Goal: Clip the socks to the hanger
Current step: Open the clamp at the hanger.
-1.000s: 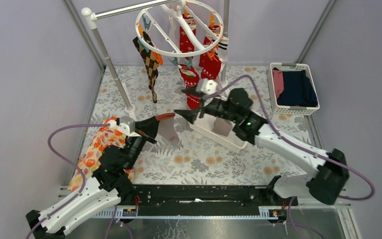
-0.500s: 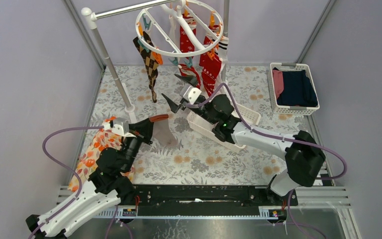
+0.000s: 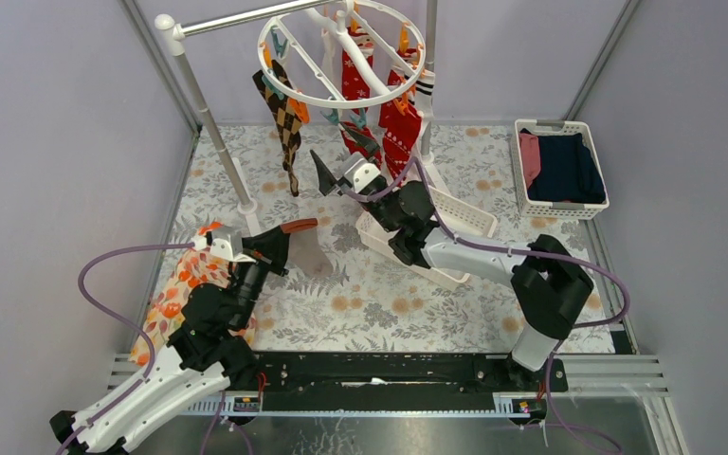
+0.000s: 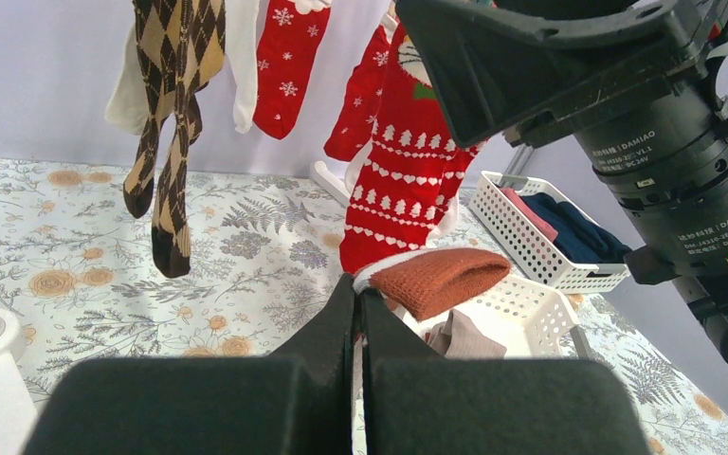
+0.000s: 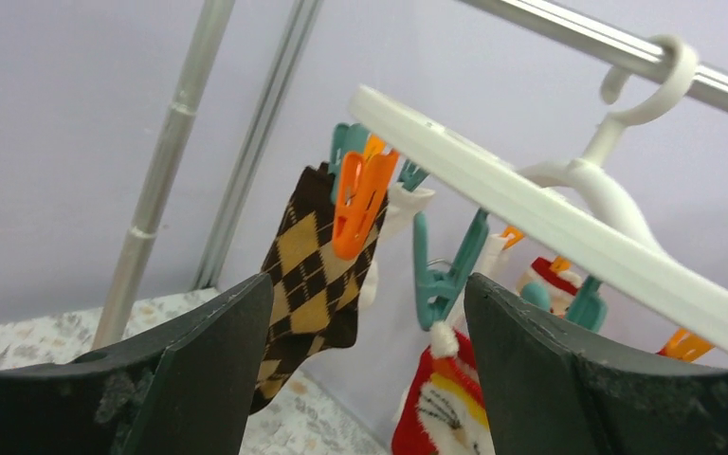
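Observation:
The round white hanger (image 3: 315, 98) hangs from the rail at the back, with argyle (image 3: 284, 118) and red Christmas socks (image 3: 400, 128) clipped to it. My left gripper (image 3: 282, 237) is shut on a taupe sock with a rust-brown end (image 3: 315, 248) and holds it above the floral mat. The rust end (image 4: 441, 280) pokes out past my closed fingertips (image 4: 358, 289). My right gripper (image 3: 341, 159) is open and empty just below the ring's front. In the right wrist view it (image 5: 370, 284) frames a teal clip (image 5: 436, 275), beside an orange clip (image 5: 360, 199) on the argyle sock (image 5: 308, 256).
A white slatted basket (image 3: 455, 213) lies tilted under my right arm, with a taupe sock (image 4: 474, 336) in it. A second basket (image 3: 559, 166) with navy and pink clothes is at the right. Orange floral cloth (image 3: 185, 284) lies under my left arm. A grey pole (image 3: 204, 114) stands at the back left.
My right gripper has swung toward the back, from over the tilted basket to under the hanger ring, staying open. My left gripper and its sock have barely moved.

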